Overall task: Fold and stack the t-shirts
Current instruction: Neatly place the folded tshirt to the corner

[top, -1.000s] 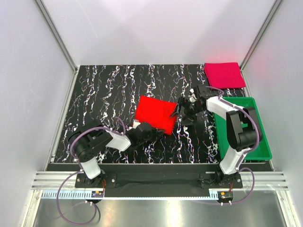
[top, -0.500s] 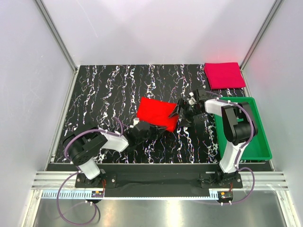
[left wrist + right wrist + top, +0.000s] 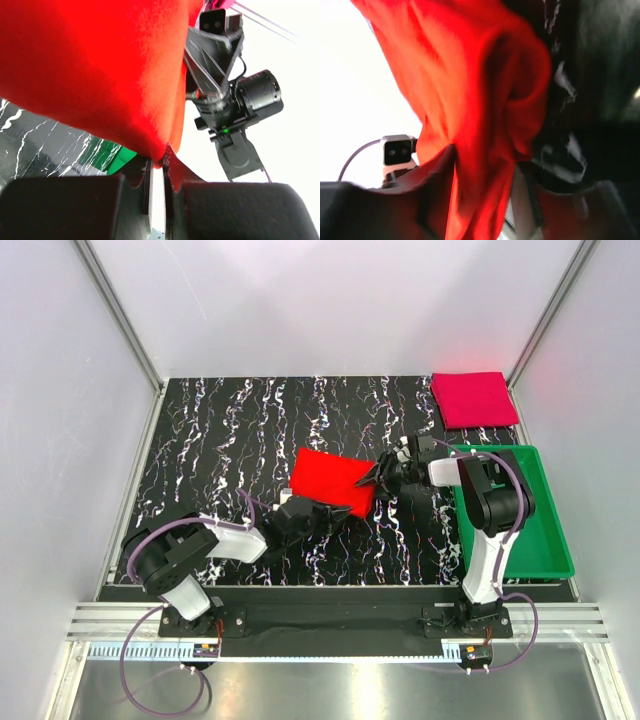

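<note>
Left fingers [image 3: 176, 172] clenched on the near edge of the red t-shirt [image 3: 325, 475], cloth pinched at the tips. Shirt is folded, mid-bench [image 3: 230, 440], spanning between both arms. Right fingers [image 3: 432, 172] grasping its right edge, red cloth bunched between them. Crimson t-shirt [image 3: 472, 398] lies folded flat at the far right corner, well apart. Green tray [image 3: 545, 540] on the right edge, beside the right arm.
</note>
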`<act>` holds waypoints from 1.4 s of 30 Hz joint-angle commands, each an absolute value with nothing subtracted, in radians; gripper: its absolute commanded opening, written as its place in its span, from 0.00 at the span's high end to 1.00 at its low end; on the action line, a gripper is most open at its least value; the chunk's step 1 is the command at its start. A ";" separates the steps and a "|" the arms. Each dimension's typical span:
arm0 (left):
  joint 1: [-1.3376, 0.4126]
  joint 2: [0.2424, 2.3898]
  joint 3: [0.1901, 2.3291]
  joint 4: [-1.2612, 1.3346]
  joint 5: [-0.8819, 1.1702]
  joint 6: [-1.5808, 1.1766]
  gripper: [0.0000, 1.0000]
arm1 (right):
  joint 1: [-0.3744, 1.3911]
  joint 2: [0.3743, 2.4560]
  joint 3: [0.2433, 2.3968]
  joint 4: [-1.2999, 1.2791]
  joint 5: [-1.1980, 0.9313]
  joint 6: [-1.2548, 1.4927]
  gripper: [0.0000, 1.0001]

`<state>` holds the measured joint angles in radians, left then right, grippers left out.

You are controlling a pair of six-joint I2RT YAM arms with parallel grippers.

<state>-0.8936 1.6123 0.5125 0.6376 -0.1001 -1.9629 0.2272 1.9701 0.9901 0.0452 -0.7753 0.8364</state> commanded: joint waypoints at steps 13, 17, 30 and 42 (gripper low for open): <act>-0.816 1.427 0.708 0.167 0.277 -1.394 0.49 | 0.227 1.887 1.239 -0.380 -0.435 0.438 1.00; -0.714 1.274 0.764 -0.058 0.353 -1.073 0.49 | 0.225 1.816 1.357 -0.644 -0.249 0.292 1.00; -0.558 1.061 0.802 -0.446 0.271 -0.643 0.46 | 0.199 2.065 2.072 -1.118 0.184 -0.041 1.00; -0.453 1.262 0.879 -0.414 0.363 -0.592 0.46 | 0.066 2.241 2.434 -1.125 0.161 -0.216 1.00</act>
